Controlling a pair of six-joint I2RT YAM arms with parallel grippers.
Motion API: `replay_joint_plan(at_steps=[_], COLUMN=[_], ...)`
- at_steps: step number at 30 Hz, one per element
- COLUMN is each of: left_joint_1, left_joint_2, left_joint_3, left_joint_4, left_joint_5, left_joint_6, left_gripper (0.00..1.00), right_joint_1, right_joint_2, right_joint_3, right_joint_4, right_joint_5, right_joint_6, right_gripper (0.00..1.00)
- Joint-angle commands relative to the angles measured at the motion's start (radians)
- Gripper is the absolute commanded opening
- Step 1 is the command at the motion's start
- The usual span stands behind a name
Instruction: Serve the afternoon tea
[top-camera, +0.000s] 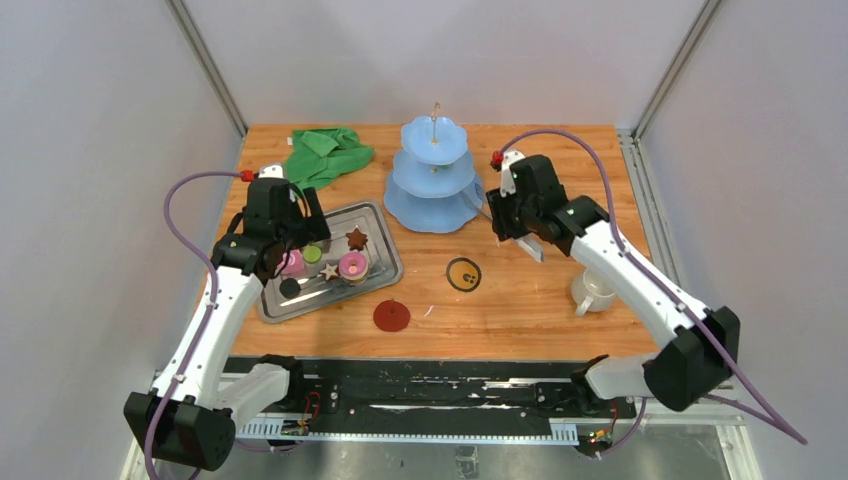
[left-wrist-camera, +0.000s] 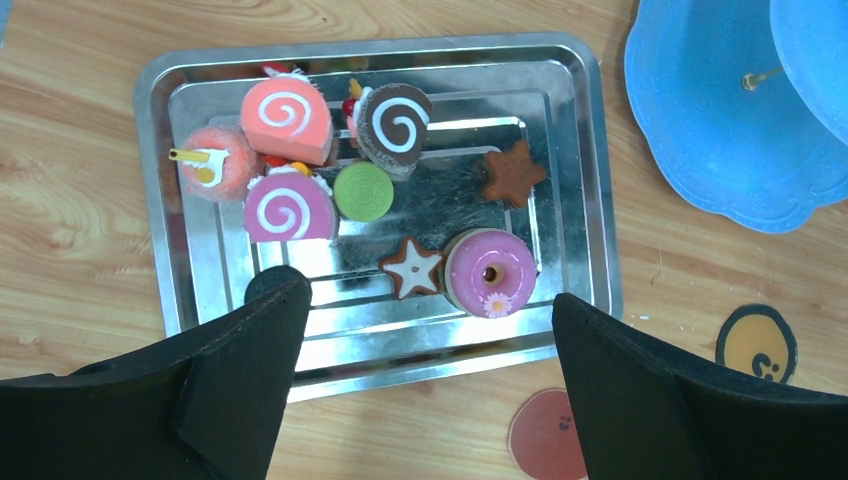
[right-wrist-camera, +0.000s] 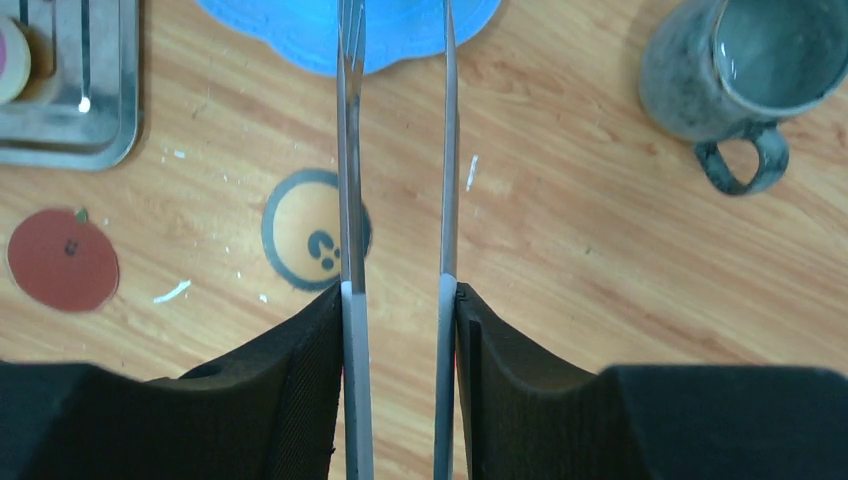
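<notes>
Toy sweets lie on the steel tray (top-camera: 385, 262): a pink swirl roll (left-wrist-camera: 288, 118), a brown swirl roll (left-wrist-camera: 395, 125), a green disc (left-wrist-camera: 363, 191), brown stars (left-wrist-camera: 513, 173), a pink doughnut (left-wrist-camera: 490, 272) and a black disc (top-camera: 290, 287). My left gripper (left-wrist-camera: 430, 300) hangs open above the tray's near edge with nothing between its fingers. My right gripper (right-wrist-camera: 398, 290) is shut on metal tongs (right-wrist-camera: 350, 150), whose tips point at the blue tiered stand (top-camera: 434, 190). A grey-green mug (right-wrist-camera: 700, 70) stands to the right of the tongs. A white mug (top-camera: 592, 290) sits beside the right arm.
A green cloth (top-camera: 328, 152) lies at the back left. A red coaster (top-camera: 391, 315) and a yellow coaster (top-camera: 463, 273) lie flat between the tray and the right arm. The stand's lowest plate (left-wrist-camera: 700, 120) is close to the tray's right rim.
</notes>
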Motion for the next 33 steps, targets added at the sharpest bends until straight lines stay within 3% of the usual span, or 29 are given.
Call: replay_joint_plan(at_steps=[1,5,10,19,33], left_joint_1=[0.008,0.008,0.009,0.010,0.011], left_joint_2=[-0.003,-0.006,-0.010,-0.045,-0.046], left_joint_3=[0.007,0.004,-0.011,-0.028,-0.037], left_joint_4=[0.024,0.027,0.030,0.009,0.012], left_joint_5=[0.003,0.001,0.001,-0.002,-0.009], left_joint_6=[0.011,0.009,0.003,0.007,0.010], left_gripper=[0.96,0.96,0.97,0.96,0.96], right_joint_1=[0.084,0.285,0.405,0.435,0.457], right_joint_2=[-0.135,-0.145,-0.028,0.226,0.309], right_joint_3=[-0.079,-0.081,-0.042,0.090,0.111], right_joint_4=[0.001,0.002,0.085,0.145,0.164], right_joint_5=[-0.061,-0.029,-0.070,-0.141,-0.204], right_joint_6=[0.007,-0.005,0.033,0.063,0.049], right_gripper=[0.41,0.40,0.40,0.40,0.42])
